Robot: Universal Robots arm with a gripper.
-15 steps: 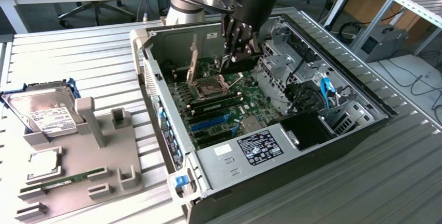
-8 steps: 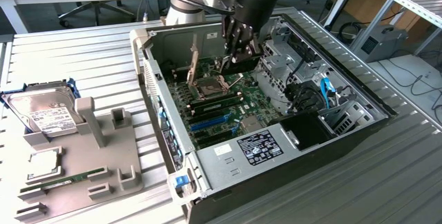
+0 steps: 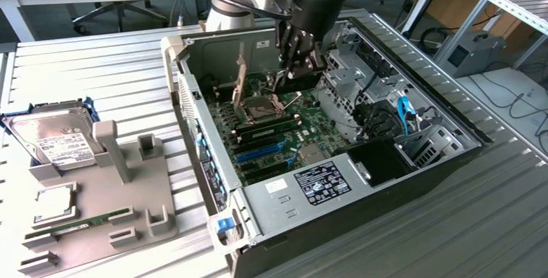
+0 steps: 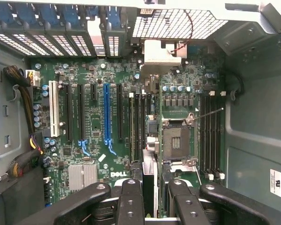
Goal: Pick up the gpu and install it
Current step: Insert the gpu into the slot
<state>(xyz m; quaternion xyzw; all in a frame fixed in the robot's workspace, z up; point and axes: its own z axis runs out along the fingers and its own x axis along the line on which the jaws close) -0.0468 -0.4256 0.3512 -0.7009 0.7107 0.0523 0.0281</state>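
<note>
Slatted metal bench (image 3: 102, 72) w/ open PC case (image 3: 445, 162); claw (image 3: 296, 72) inside, clamped on gpu (image 4: 150, 173) above motherboard (image 4: 96, 122).

The counter (image 3: 102, 79) is a surface of ribbed aluminium slats running across the exterior view; on it, toward the exterior view's right, lies an open computer case (image 3: 342, 226) on its side, its motherboard facing up; toward the exterior view's left rests a grey parts holder (image 3: 128, 194) with upright posts and slots; in that holder sit a silver hard drive (image 3: 56, 138) with a white label at the far end, a square CPU (image 3: 56, 204) nearer, and a narrow green RAM stick (image 3: 81, 223) in a slot near the front edge.
</note>
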